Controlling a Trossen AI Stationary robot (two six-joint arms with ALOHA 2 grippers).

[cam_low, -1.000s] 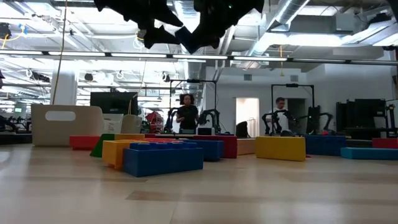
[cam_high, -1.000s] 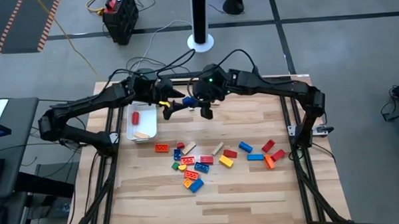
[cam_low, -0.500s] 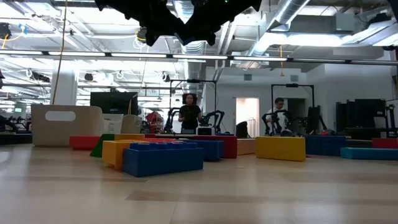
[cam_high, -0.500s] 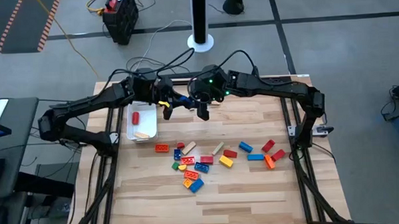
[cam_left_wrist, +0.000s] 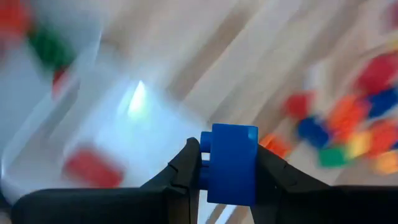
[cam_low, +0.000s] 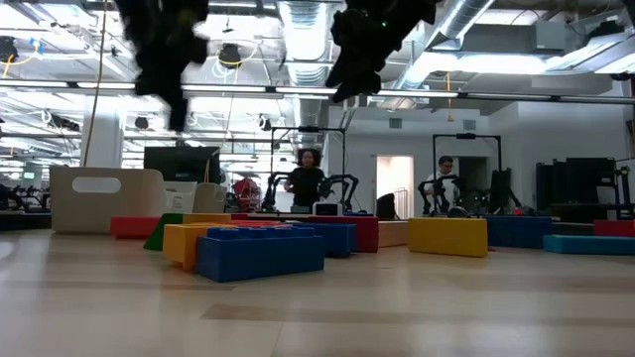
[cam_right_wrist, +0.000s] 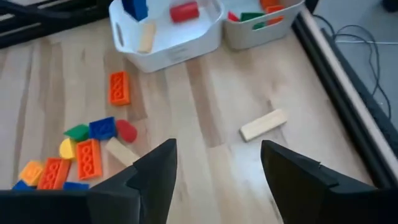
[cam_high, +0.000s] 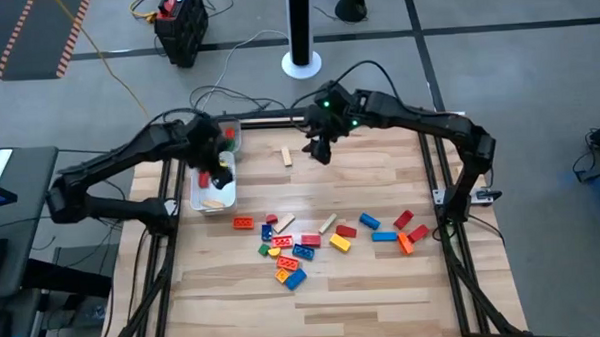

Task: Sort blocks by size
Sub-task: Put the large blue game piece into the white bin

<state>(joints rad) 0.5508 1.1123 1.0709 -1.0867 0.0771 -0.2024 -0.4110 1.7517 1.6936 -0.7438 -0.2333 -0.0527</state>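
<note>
Your left claw (cam_left_wrist: 227,180) is clenched on a blue block (cam_left_wrist: 231,163) and hangs over the white tray (cam_high: 197,197), positioned for deposit. Your right claw (cam_right_wrist: 214,165) is released, empty, above the surface (cam_high: 384,286). The remaining blocks (cam_high: 303,243) lie mid-surface, unsorted.

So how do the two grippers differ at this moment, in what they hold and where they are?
The left gripper is shut on a blue block, while the right gripper stands open and empty. The left gripper hangs over the white tray at the table's left, while the right gripper hangs near the table's far edge, beside a lone tan bar. Both are dark two-finger grippers held off the table.
</note>
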